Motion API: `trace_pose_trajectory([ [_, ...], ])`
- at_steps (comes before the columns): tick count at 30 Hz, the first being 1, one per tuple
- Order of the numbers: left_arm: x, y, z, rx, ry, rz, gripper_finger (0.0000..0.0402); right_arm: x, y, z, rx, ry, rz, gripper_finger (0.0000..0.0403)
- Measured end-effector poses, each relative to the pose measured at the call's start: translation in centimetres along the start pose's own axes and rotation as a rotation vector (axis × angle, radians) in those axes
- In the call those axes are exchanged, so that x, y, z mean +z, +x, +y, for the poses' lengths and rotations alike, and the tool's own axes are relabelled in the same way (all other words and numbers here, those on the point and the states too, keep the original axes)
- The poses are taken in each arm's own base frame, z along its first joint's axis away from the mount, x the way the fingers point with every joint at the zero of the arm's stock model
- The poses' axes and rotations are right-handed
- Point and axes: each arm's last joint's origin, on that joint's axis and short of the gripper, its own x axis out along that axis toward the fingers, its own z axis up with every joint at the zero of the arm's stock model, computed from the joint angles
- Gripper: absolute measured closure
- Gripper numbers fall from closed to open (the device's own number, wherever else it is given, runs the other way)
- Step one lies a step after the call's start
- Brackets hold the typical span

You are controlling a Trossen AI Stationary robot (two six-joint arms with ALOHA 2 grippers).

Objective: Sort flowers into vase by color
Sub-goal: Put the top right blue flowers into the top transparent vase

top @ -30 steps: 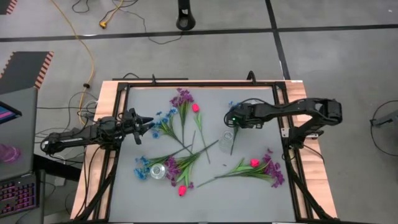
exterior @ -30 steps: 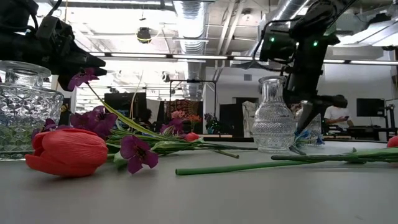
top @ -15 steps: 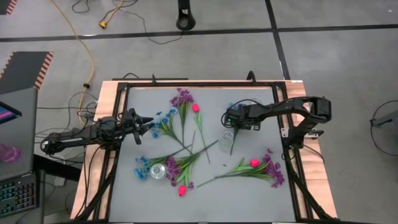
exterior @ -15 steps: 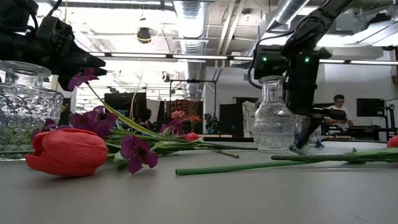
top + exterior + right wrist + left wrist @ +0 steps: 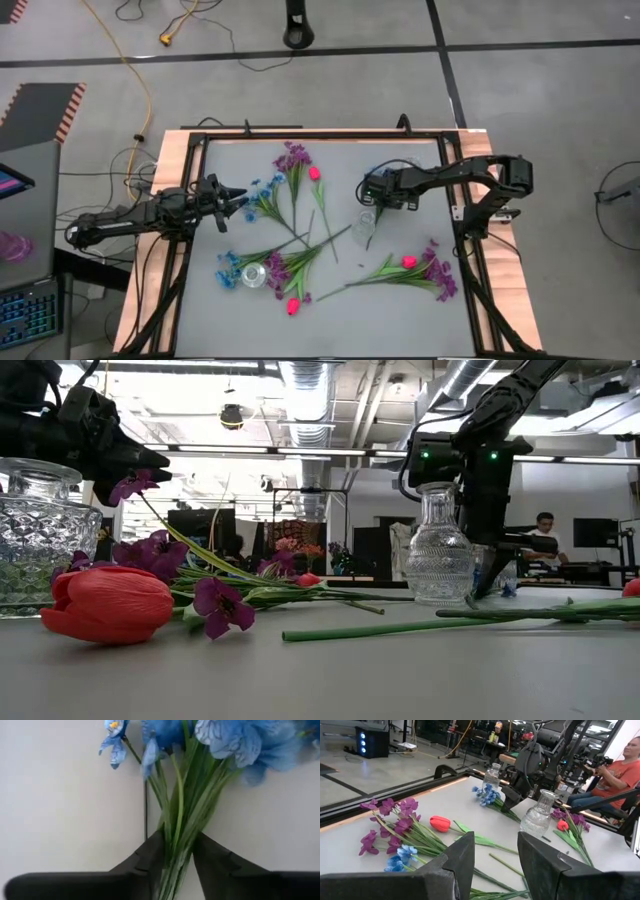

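**High view: right gripper astride a blue sprig beside the vase, flowers strewn around**

The high view shows the right gripper (image 5: 372, 188) lowered over a blue sprig (image 5: 200, 740) at the far right part of the grey table (image 5: 400, 160). In the right wrist view its two dark fingers (image 5: 145, 860) stand on either side of the bunched green stems, narrowed until they touch the stalks, with the blue blossoms fanned out just beyond the tips. Whether the stems are truly clamped cannot be told.

A clear glass vase (image 5: 366, 219) stands just beside that gripper, on the side toward the near edge; in the low view the vase (image 5: 438, 555) partly screens the arm behind it. A long green stem (image 5: 335, 238) lies slanted close to the vase.

The left gripper (image 5: 236, 196) waits above the left side of the table, its fingers (image 5: 462, 862) apart and holding nothing. Right in front of it lie another blue bunch (image 5: 262, 195) and a purple bunch (image 5: 292, 158), with a pink-red bud (image 5: 314, 173) just beside them.

A second glass vase (image 5: 252, 273) stands near the front left among blue and purple sprigs, and a pink-red bud (image 5: 293, 306) lies at the near edge. A further purple cluster with a pink-red bud (image 5: 409, 262) lies toward the front right, well apart from the right gripper.

A seated person (image 5: 612, 775) shows beyond the table.
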Motion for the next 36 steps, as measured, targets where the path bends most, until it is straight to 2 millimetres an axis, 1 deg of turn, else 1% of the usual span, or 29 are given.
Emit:
trace_pose_trajectory([
  [5,0.0,0.0,0.0,0.000,0.000,-0.001,0.0264,0.0,0.0,-0.1,-0.008,-0.002,-0.003,0.0326],
  [10,0.0,0.0,0.0,0.000,0.010,-0.001,0.0264,-0.2,0.0,-0.1,-0.006,-0.009,-0.007,0.0355],
  [17,0.0,0.0,0.0,0.001,0.009,-0.002,0.0264,-0.6,-0.2,0.1,0.012,-0.040,-0.032,0.0362],
  [20,0.0,0.0,0.0,0.004,0.009,-0.002,0.0264,-0.8,-0.9,0.1,0.039,-0.048,-0.045,0.0362],
  [27,0.0,0.0,0.0,0.004,0.009,-0.002,0.0264,-0.1,-4.3,0.0,0.175,-0.132,-0.128,0.0362],
  [36,0.0,0.0,0.0,0.007,0.008,-0.003,0.0264,1.6,-10.2,-1.1,0.411,-0.256,-0.320,0.0361],
])
